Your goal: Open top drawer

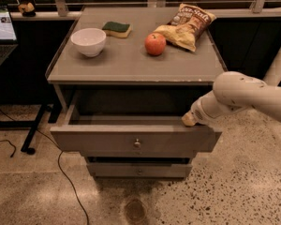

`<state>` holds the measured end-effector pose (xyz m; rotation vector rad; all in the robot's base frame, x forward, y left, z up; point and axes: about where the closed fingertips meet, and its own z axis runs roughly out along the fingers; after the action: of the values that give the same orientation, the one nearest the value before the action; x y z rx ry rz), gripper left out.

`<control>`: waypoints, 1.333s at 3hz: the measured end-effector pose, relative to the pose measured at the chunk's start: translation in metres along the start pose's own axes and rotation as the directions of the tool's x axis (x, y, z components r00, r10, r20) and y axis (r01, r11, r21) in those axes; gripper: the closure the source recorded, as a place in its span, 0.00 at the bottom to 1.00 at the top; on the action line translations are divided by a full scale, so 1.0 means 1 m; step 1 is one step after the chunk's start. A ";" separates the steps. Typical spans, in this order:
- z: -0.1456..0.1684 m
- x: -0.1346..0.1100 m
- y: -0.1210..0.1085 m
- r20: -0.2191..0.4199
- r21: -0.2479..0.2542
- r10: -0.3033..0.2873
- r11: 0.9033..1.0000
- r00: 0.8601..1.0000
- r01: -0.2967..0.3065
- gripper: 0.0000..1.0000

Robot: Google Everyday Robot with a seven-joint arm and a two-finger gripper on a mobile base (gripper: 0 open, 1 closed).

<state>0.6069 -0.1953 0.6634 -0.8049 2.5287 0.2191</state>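
Wide grey wooden top drawer (93, 138) sits well out under the grey cabinet top (131, 67). Looks stiff and fairly heavy; its small round metal knob (137, 143) is the obvious hold. Cream-tipped gripper (189, 120) is at the front panel's right top corner, can't tell if it's open or closed. Drawer looks empty, but it's dark in there. White round bowl (88, 41) looks empty too.

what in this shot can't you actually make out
Camera view, top drawer: its inside is dark, floor hidden behind its front panel.
Lower drawer: top edge covered by the open top drawer.
Arm: cut off by the right edge; its pincer is at the top drawer's right front corner.
Laptop: cut by left edge.
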 end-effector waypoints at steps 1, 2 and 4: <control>0.000 0.000 0.001 -0.002 -0.002 -0.002 1.000 1.000 0.002 1.00; -0.002 0.016 -0.003 -0.001 -0.004 0.057 0.998 0.998 -0.057 1.00; -0.029 0.062 0.001 0.039 0.005 0.210 0.978 0.977 -0.211 1.00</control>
<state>0.5503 -0.2340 0.6584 -0.5231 2.5757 0.2895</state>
